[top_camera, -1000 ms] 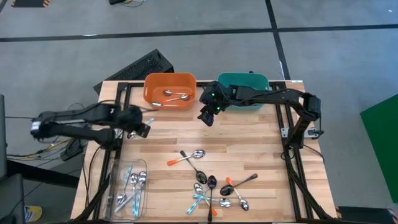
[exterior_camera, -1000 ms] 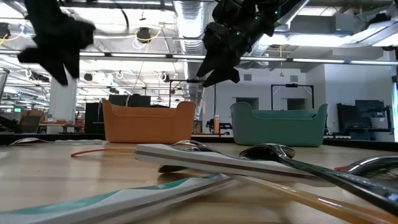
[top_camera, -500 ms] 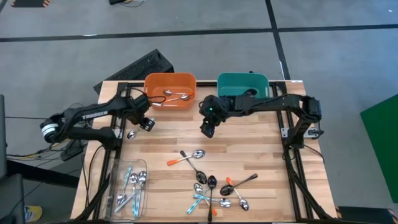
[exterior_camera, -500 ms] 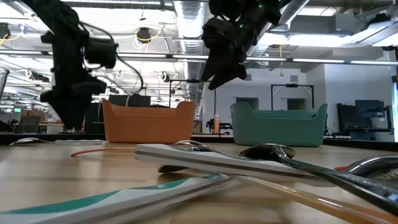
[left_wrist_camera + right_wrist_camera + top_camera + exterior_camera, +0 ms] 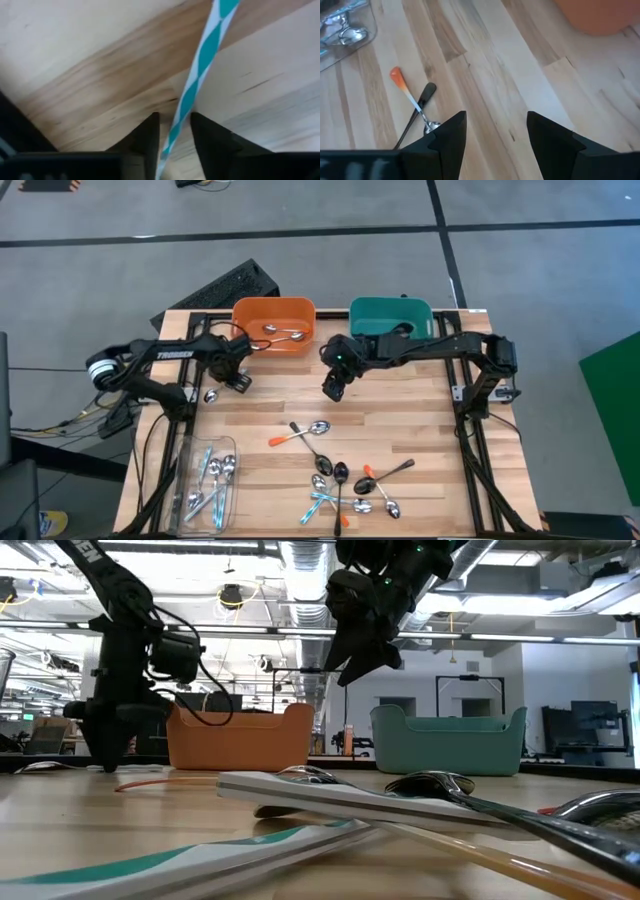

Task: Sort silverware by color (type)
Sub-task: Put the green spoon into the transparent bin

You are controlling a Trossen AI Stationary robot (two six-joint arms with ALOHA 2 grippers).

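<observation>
Left gripper (image 5: pixel 222 376): down at the bench (image 5: pixel 420 395) near its 10 o'clock corner, beside the orange bin (image 5: pixel 272 325). My two fingers (image 5: pixel 145 137) straddle a light-blue striped handle (image 5: pixel 197 67) lying flat on the wood, closing in but not yet touching it.
Why there: I judge this is a stray spoon, so I come straight down over its thin handle.
Right gripper (image 5: pixel 335 380): hovering above the bench at about 12 o'clock, between the orange bin and the green bin (image 5: pixel 392 323), fingers spread wide and holding nothing.
Main pile (image 5: pixel 350 480): orange, blue and dark spoons crossed over each other toward 6 o'clock, well apart from both arms.
Clear tray (image 5: pixel 207 482): at 8 o'clock, holding several blue-handled spoons; my stray likely belongs there.
Orange bin: three spoons already inside.
Risk: the flat handle may slip as I pinch.
</observation>
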